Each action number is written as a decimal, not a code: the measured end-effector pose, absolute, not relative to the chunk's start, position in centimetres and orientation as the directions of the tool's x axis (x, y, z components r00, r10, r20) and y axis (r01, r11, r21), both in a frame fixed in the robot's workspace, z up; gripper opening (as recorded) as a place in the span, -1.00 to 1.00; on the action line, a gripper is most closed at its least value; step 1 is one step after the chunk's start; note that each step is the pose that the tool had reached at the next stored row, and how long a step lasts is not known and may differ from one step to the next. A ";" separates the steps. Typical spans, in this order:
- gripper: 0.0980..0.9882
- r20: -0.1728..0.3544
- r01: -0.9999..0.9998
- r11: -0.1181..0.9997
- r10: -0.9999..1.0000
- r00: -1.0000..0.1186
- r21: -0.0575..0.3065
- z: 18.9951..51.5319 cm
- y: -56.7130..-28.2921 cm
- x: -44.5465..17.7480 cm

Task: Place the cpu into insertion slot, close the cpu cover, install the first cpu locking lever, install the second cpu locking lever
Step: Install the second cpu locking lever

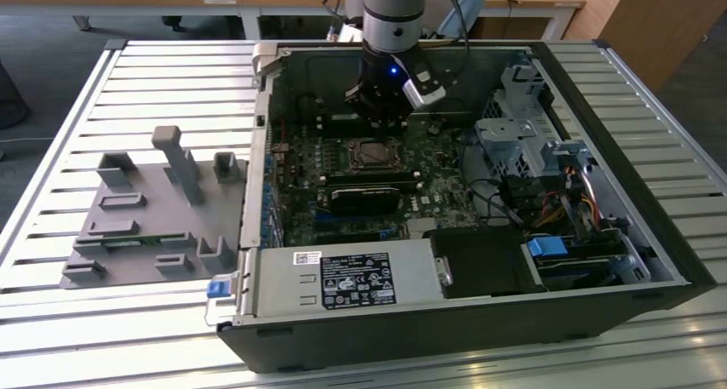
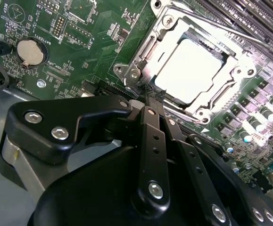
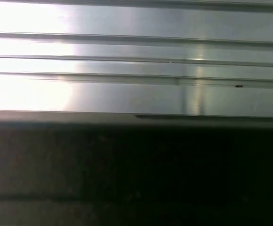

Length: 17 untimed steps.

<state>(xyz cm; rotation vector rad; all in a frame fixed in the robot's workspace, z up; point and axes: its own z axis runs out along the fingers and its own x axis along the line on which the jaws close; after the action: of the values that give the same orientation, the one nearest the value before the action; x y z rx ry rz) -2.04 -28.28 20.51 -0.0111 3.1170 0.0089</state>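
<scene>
Hovering low inside the open computer case, just behind the insertion slot on the green circuit board, with the gripper drawn narrow, fingertips nearly meeting and holding nothing. Sitting already in the insertion slot: the cpu, its pale metal top showing bright through the window of the cpu cover, which appears folded down around it. Pointing the fingertips at the cover's near corner, right beside the hinge screws and what looks like a thin lever rod running along the far edge of the slot. Risking, by judgement, a slip off that thin rod if pushed off-centre, letting it spring back; also risking a scrape across the circuit board beside the slot, or pressing on a cover not fully seated over the cpu.
</scene>
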 end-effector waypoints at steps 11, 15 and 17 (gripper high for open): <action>-0.98 -0.025 -0.007 1.000 -0.007 -1.000 0.006 22.1 -28.3 -2.0; -0.98 -0.025 -0.007 1.000 -0.007 -1.000 0.004 22.1 -28.5 -2.0; -0.98 -0.025 -0.007 1.000 -0.007 -1.000 0.001 22.1 -28.7 -2.0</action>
<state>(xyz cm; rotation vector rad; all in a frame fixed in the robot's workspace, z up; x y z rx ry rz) -2.04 -28.68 22.06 -0.0113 3.1169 0.0021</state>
